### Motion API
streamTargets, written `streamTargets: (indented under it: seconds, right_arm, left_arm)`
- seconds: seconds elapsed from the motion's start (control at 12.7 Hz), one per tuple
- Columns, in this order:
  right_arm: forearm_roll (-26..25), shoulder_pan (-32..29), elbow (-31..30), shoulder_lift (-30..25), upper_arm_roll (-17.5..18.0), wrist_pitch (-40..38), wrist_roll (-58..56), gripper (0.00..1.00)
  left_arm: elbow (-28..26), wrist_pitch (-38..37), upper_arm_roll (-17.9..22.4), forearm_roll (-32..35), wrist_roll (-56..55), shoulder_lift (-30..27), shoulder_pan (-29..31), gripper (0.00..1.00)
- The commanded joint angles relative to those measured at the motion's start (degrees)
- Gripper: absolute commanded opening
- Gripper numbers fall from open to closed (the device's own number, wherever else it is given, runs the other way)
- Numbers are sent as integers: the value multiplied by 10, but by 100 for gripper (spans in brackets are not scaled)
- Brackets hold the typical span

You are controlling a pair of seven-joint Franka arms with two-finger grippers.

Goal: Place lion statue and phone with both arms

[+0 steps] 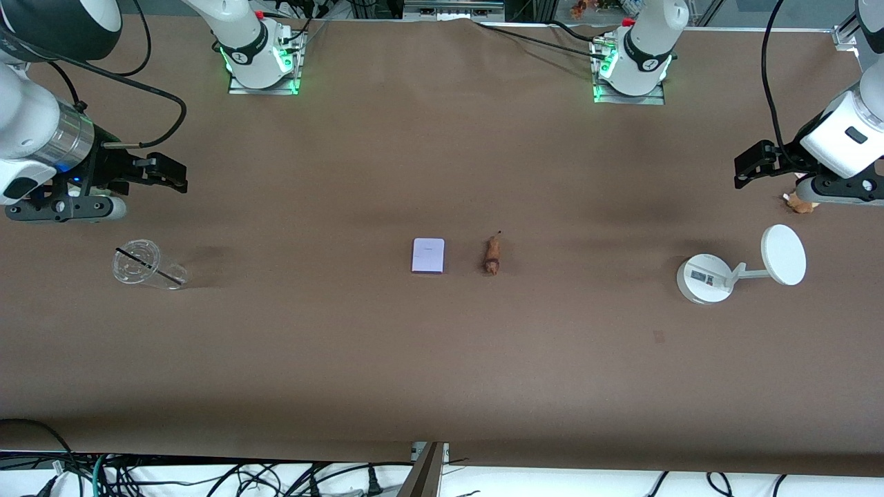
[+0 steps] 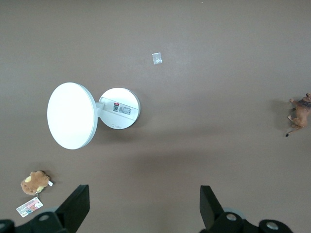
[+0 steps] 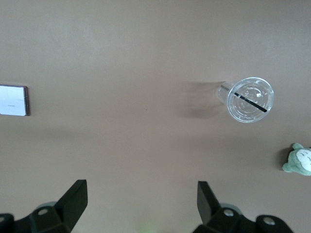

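The phone [image 1: 428,255], a flat pale lavender rectangle, lies at the table's middle. The lion statue [image 1: 492,255], small and orange-brown, lies beside it toward the left arm's end. My left gripper [image 1: 749,166] is open and empty, up in the air at the left arm's end of the table. In the left wrist view the lion statue [image 2: 300,114] shows at the edge, well away from the gripper [image 2: 144,204]. My right gripper [image 1: 169,174] is open and empty, up in the air at the right arm's end. In the right wrist view the phone [image 3: 13,100] shows at the edge, away from the gripper [image 3: 142,201].
A white round-based stand [image 1: 704,277] with a disc and a brown plush [image 1: 800,202] with a tag card sit at the left arm's end. A clear cup [image 1: 148,266] with a black straw lies at the right arm's end. A green plush [image 3: 299,160] shows in the right wrist view.
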Motion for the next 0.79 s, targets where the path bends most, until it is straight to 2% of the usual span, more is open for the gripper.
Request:
streamTargets:
  seconds: [0.0, 0.71]
  right_arm:
    - [-8, 0, 0, -5, -1, -3, 5, 100]
    - [-5, 14, -3, -2, 1, 2, 12, 100]
  left_arm:
    - [0, -6, -1, 7, -5, -4, -3, 100]
    - [0, -16, -3, 5, -2, -3, -4, 100]
